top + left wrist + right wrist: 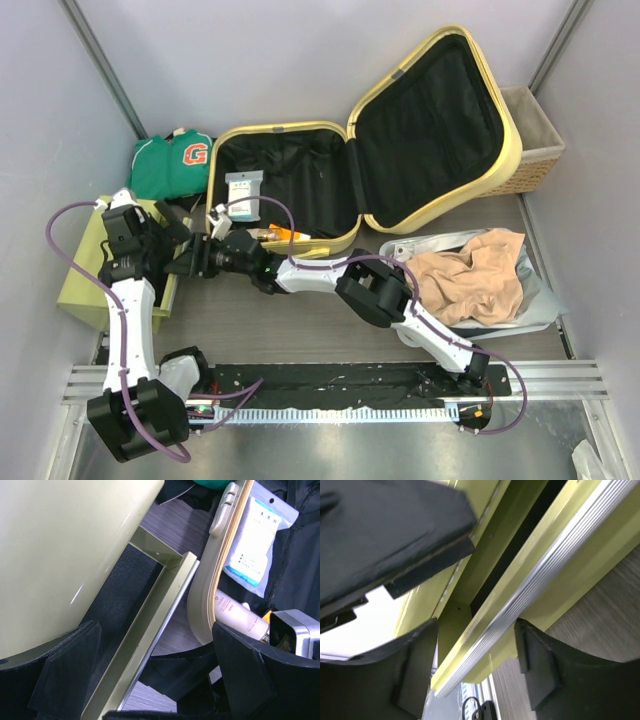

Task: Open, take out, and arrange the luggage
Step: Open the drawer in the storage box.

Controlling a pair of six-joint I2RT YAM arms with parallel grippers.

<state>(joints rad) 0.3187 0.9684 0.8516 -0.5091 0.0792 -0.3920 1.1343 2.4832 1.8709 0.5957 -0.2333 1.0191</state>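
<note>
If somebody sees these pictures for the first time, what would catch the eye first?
The luggage, a pale yellow suitcase lying open at the back centre, its black-lined lid raised to the right. Next, the green garment with an orange G at back left, and the peach cloth on the right.

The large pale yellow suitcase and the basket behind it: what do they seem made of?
Large pale yellow hard-shell suitcase: looks like smooth moulded plastic with a slight sheen and a rigid rounded rim. Its black lining: matte fabric, creased. Tan woven basket: probably wicker, by the weave.
</note>
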